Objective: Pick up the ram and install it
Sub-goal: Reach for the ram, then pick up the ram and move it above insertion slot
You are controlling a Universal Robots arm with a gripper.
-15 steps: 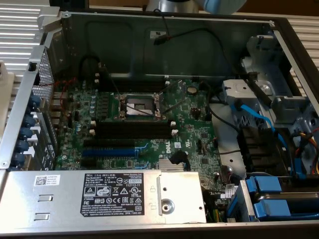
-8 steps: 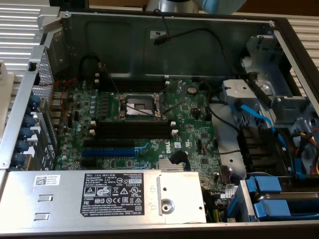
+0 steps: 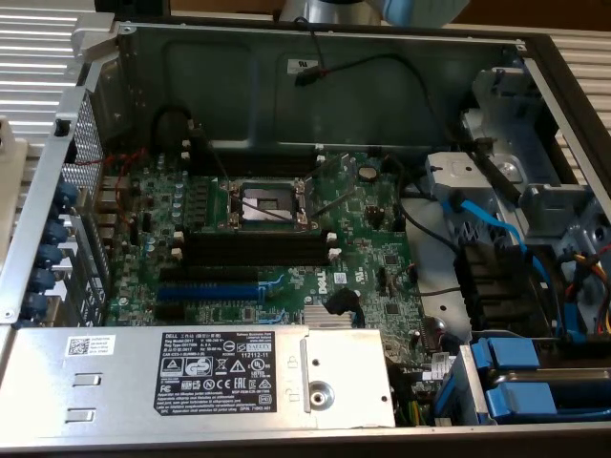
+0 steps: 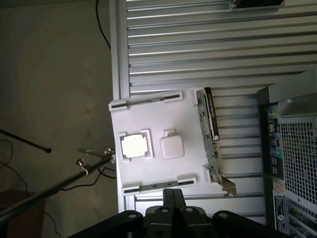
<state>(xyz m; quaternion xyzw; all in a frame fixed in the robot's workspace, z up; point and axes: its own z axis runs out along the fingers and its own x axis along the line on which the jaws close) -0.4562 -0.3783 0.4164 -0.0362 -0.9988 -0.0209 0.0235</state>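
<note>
The ram, a long thin green stick with a black strip along one side, stands on edge at the side of a white tray on the slatted table. The gripper hangs above the tray's edge, well clear of the ram. Its two dark fingers are pressed together with nothing between them. In the exterior view the open computer case shows the green motherboard. The board's black memory slots with white end clips lie just below the processor socket.
The tray also carries a square processor chip, a white square block and thin strips in its edge holders. The grey case wall stands beside the tray. Inside the case are a silver power supply, blue cables and a blue slot.
</note>
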